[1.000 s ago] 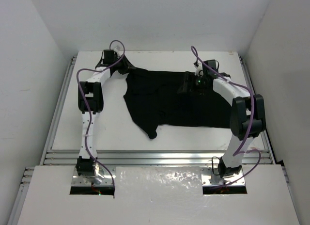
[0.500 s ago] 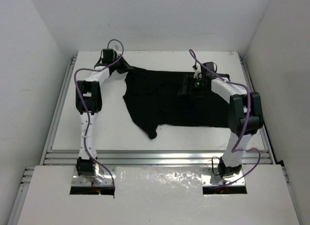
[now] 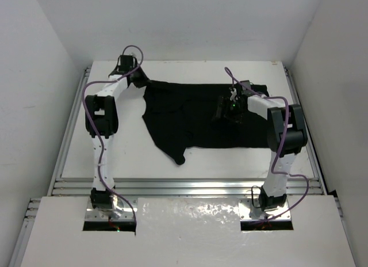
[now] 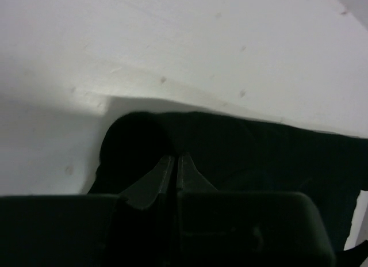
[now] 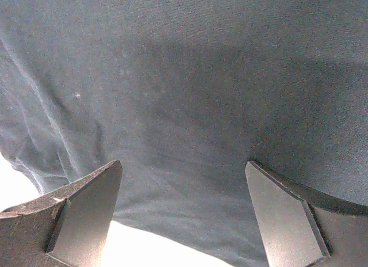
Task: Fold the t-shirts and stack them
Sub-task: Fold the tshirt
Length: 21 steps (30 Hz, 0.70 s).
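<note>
The black t-shirt [image 3: 201, 120] lies spread on the white table [image 3: 126, 157], with a sleeve tip hanging toward the front left. My left gripper [image 3: 142, 84] is at the shirt's far left corner. In the left wrist view its fingers [image 4: 175, 162] are shut together with the dark fabric [image 4: 259, 157] bunched around them. My right gripper [image 3: 221, 111] hovers over the shirt's far right part. The right wrist view shows it [image 5: 184, 186] open, fingertips [image 5: 86, 209] wide apart just above the cloth [image 5: 190, 94], with nothing between them.
Metal rails [image 3: 66, 140] run along the table's left and front edges. White walls enclose the back and sides. A white cover plate [image 3: 190, 232] sits over the arm bases at the near edge. Bare table [image 5: 144, 250] shows under the shirt's edge in the right wrist view.
My left gripper has shut on the shirt's far left corner and drawn it slightly left. My right arm has moved down, its gripper staying open over the shirt.
</note>
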Available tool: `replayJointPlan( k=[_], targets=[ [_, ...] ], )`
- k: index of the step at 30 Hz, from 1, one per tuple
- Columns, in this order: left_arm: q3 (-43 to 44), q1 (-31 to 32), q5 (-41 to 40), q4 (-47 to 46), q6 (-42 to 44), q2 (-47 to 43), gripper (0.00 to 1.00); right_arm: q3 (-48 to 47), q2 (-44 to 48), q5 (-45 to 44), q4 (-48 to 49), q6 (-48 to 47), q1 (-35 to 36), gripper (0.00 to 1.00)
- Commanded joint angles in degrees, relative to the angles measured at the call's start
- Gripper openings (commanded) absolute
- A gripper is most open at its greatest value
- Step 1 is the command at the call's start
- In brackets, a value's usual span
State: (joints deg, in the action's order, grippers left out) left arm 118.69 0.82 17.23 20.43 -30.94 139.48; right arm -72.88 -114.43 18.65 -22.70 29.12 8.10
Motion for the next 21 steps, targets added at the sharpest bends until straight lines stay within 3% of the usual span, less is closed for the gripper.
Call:
replayJointPlan(
  k=[1, 6, 9, 12, 13, 16, 21],
  targets=[
    [-4.07, 0.24, -5.7, 2.95, -1.23, -5.88, 0.0, -0.77, -2.11, -0.11, 1.6, 1.37, -0.1, 0.91],
    [-11.55, 0.32, -11.42, 2.86, -1.58, -9.22, 0.03, -1.82, -4.21, 0.15, 1.96, 1.11, -0.01, 0.92],
    [-12.35, 0.32, -13.1, 3.39, -1.14, -8.88, 0.18, -2.96, -5.71, 0.24, 1.26, 0.15, -0.01, 0.92],
    [-8.41, 0.41, -15.29, 6.55, 0.26, -8.0, 0.44, -3.41, -5.11, 1.82, 1.69, -0.38, -0.01, 0.92],
    [-5.96, 0.5, -16.17, 8.12, 1.31, -8.34, 0.63, -3.32, -4.49, 2.43, 2.3, -0.12, -0.01, 0.92],
    [-3.21, 1.2, -18.45, 8.14, 4.56, -12.55, 0.85, -3.5, -2.12, 4.19, 2.75, 0.32, -0.1, 0.92],
    [-3.89, 7.78, -30.22, 10.86, 9.67, -18.71, 0.87, -3.58, 1.13, 3.67, 2.4, 0.41, -0.1, 0.93]
  ],
)
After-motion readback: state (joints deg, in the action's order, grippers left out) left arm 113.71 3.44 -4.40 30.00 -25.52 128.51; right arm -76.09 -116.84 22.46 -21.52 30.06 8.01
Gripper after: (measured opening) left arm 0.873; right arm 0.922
